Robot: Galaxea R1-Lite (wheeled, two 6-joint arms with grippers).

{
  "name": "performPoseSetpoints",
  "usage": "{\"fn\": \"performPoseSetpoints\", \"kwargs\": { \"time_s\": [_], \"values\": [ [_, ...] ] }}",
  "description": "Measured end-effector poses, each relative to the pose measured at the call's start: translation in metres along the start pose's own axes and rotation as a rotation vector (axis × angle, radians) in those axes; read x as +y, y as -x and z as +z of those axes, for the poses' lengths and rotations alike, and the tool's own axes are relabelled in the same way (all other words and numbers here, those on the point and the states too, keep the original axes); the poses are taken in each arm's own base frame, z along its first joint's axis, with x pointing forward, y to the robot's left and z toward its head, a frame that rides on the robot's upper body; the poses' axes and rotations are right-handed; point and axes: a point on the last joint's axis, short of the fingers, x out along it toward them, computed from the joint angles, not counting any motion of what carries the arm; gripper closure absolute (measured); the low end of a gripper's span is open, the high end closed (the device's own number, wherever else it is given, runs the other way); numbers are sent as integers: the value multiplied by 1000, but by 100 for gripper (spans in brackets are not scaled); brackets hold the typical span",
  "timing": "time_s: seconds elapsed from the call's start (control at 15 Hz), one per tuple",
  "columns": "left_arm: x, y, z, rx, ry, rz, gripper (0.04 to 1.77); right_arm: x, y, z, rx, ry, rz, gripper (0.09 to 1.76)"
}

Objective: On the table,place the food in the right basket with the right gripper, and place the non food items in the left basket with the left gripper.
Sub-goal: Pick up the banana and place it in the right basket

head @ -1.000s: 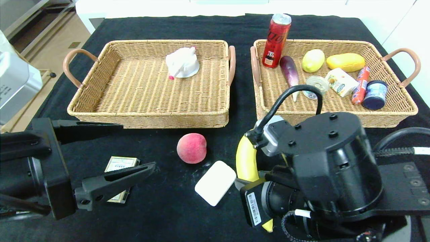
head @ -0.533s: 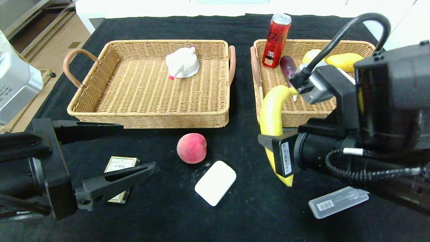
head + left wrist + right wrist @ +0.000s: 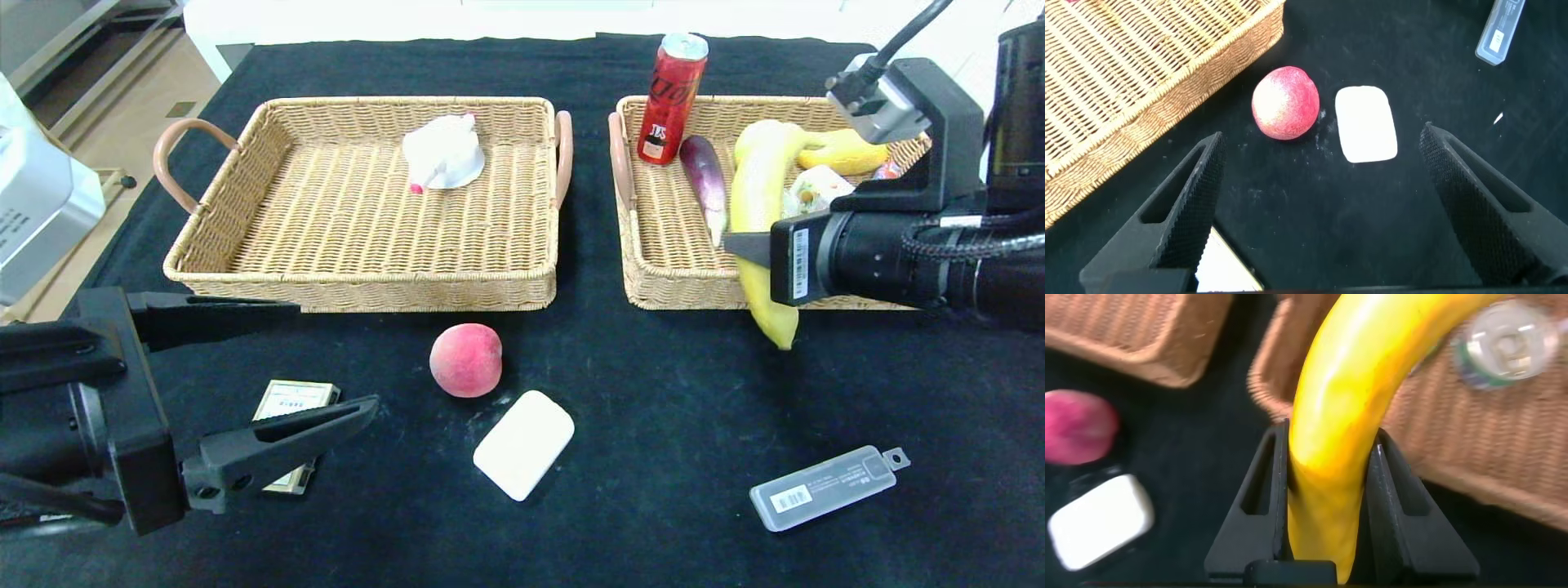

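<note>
here, my right gripper (image 3: 755,249) is clamped on a banana (image 3: 755,208), its two black fingers (image 3: 1259,502) pressing the fruit from both sides. the banana is long, curved and smooth bright yellow, held roughly upright in the air: its upper part arcs over the inside of the right basket (image 3: 665,282), while its lower tip hangs just past the basket's front rim, above the black table (image 3: 653,408).

inside that wicker basket i can see a red drink can (image 3: 671,98) standing at the back corner, a purple eggplant (image 3: 706,184) beside it, and a yellow fruit (image 3: 849,151) partly behind my arm.

my left gripper (image 3: 245,376) sits low at the near left, its fingers spread wide and holding nothing. a small printed box (image 3: 290,400) lies beneath it.

on the table, a rosy pink peach (image 3: 465,359) rests just beside a white rounded soap bar (image 3: 524,443), both in front of the left basket (image 3: 359,282). that basket holds one white crumpled item (image 3: 443,153). a clear plastic case (image 3: 824,487) with a barcode lies well apart at the near right.
</note>
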Motion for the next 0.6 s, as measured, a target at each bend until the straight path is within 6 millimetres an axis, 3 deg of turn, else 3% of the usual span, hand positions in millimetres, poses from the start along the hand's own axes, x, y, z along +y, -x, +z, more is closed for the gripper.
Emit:
{"fn": "performPoseSetpoints", "kwargs": {
  "time_s": [0.33,0.6],
  "values": [
    [0,0,0,0,0,-1,9,-53,-8,25,-71,-35,-122,122],
    [0,0,0,0,0,0,9,-80,-24,35,-93,-55,-208,122]
  ]
}}
